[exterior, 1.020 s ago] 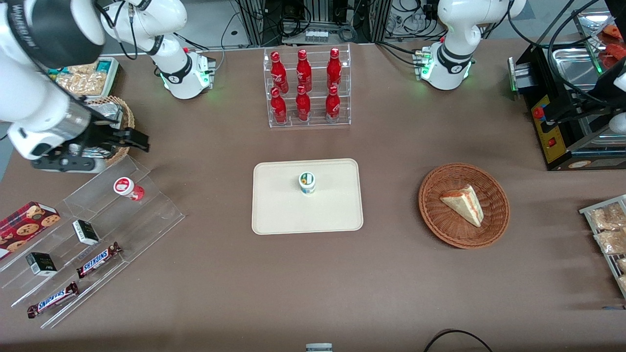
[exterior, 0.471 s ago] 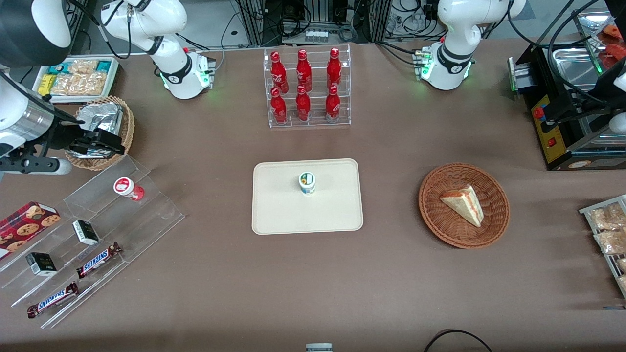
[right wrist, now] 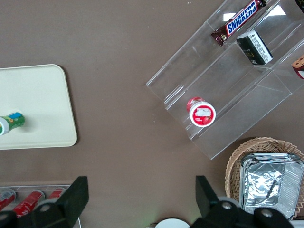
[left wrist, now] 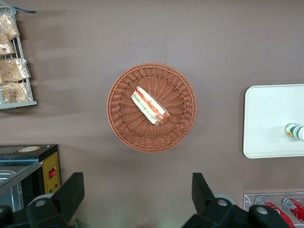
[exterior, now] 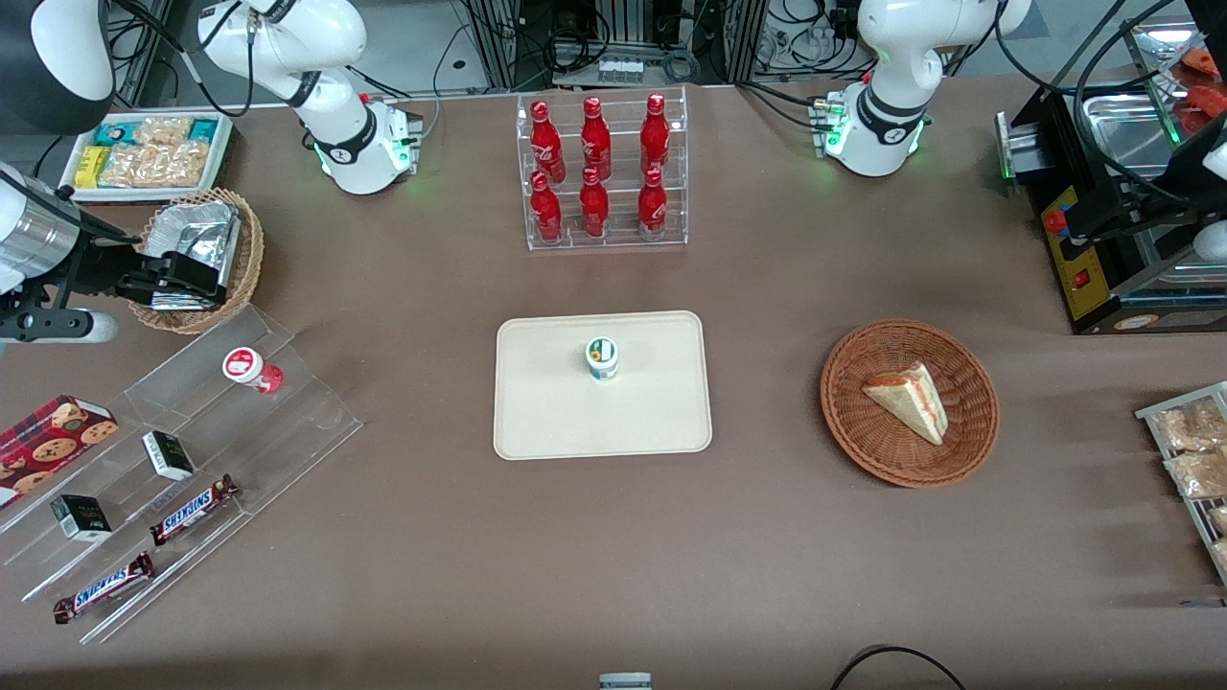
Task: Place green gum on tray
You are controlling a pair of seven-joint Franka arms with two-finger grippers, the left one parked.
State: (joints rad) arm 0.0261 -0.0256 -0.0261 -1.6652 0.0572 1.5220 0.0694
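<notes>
I saw the green gum [exterior: 602, 357] standing upright on the tray [exterior: 546, 422], nearer its edge farthest from the front camera. It was well apart from my gripper [exterior: 187, 278], which hung toward the working arm's end of the table, high over bare table beside the wicker basket [exterior: 247, 251] holding a foil container [exterior: 196, 230]. Its jaws stood apart, holding nothing. The red-lidded gum bottle [exterior: 251, 369] sat on the clear acrylic rack [exterior: 288, 422] just beside.
</notes>
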